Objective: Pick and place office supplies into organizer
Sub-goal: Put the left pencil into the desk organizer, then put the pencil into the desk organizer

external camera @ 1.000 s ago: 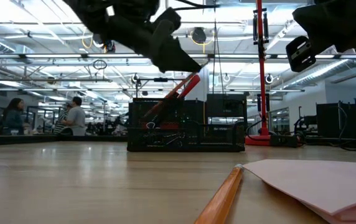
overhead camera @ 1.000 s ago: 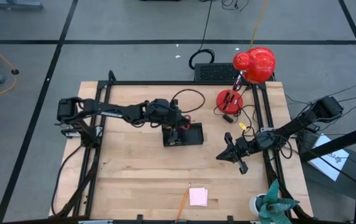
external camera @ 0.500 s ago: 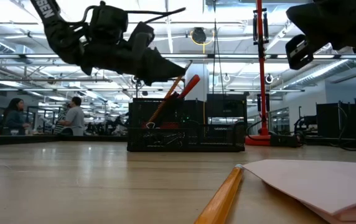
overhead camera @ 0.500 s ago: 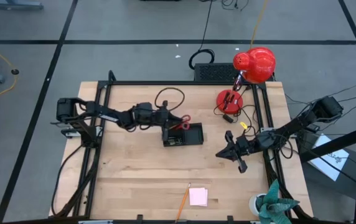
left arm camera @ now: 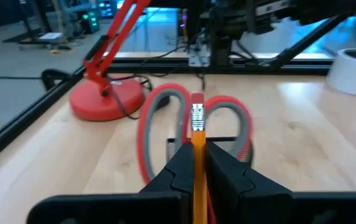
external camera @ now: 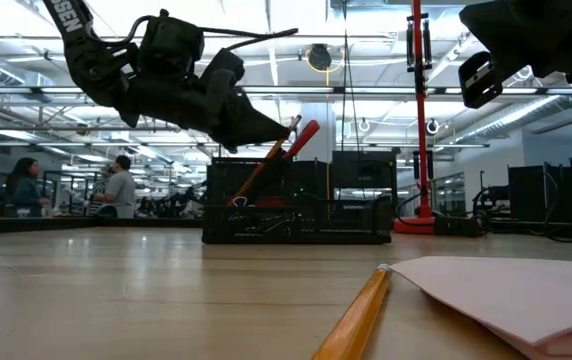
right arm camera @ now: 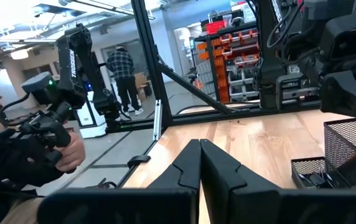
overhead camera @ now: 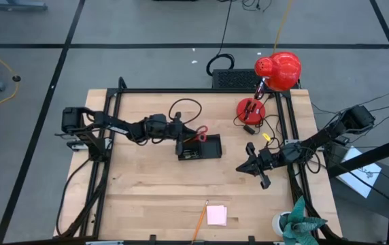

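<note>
My left gripper (overhead camera: 179, 134) (external camera: 284, 128) hovers at the left end of the black mesh organizer (overhead camera: 209, 152) (external camera: 356, 215), shut on an orange pencil (left arm camera: 196, 134). Red-handled scissors (overhead camera: 200, 131) (left arm camera: 149, 121) stand in the organizer's taller section, handles up. My right gripper (overhead camera: 239, 169) (right arm camera: 200, 149) waits shut in the air, to the organizer's right. A second orange pencil (overhead camera: 199, 223) (external camera: 354, 322) and the pink sticky-note pad (overhead camera: 216, 215) (external camera: 506, 292) lie flat near the table's front edge. My left gripper pinches the pencil between its two fingertips (left arm camera: 179, 167), a little below the metal band and eraser (left arm camera: 196, 113). The fingers come from the table's left, pointing slightly down, across the pencil. The pencil leans, eraser end up; its lower part (external camera: 251, 175) shows through the taller section's mesh.
A red lamp with round base (overhead camera: 251, 109) stands at the back right, a small yellow piece (overhead camera: 264, 137) near it. A green plant in a white pot (overhead camera: 296, 223) sits at the front right corner. Black frame rails border the table. A person's hand (right arm camera: 72, 155) shows beyond the table.
My left gripper has sunk and drawn back toward the table's left edge, tipping slightly closer to level, still shut on the pencil. The pencil's eraser end has come down lower over the organizer. My right gripper has kept still.
</note>
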Robot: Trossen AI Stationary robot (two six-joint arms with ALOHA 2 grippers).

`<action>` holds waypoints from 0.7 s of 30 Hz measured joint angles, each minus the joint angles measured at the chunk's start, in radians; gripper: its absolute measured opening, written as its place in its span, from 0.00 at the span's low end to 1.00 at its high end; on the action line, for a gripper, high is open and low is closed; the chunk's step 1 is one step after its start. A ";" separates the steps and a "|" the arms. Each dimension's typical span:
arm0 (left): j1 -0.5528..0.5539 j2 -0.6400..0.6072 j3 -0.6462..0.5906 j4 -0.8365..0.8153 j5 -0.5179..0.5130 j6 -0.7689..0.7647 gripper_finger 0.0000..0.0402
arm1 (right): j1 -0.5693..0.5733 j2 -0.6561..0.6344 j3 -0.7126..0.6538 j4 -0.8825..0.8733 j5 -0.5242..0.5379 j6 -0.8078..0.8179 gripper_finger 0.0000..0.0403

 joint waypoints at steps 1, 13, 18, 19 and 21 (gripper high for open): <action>-0.001 0.000 0.000 -0.006 -0.012 0.000 0.09 | 0.000 0.000 0.000 0.000 0.000 0.000 0.00; -0.024 0.000 -0.001 -0.030 -0.025 0.023 0.28 | 0.000 0.000 0.000 0.008 0.000 0.000 0.00; -0.043 -0.035 0.002 -0.004 -0.050 0.043 0.41 | 0.000 0.000 0.000 0.008 0.000 0.000 0.00; -0.047 -0.049 0.006 -0.002 -0.062 0.051 0.44 | 0.000 0.000 0.000 0.008 0.000 0.000 0.00; -0.054 -0.090 0.005 -0.015 -0.079 0.066 0.48 | 0.000 0.000 0.000 0.014 0.000 0.000 0.00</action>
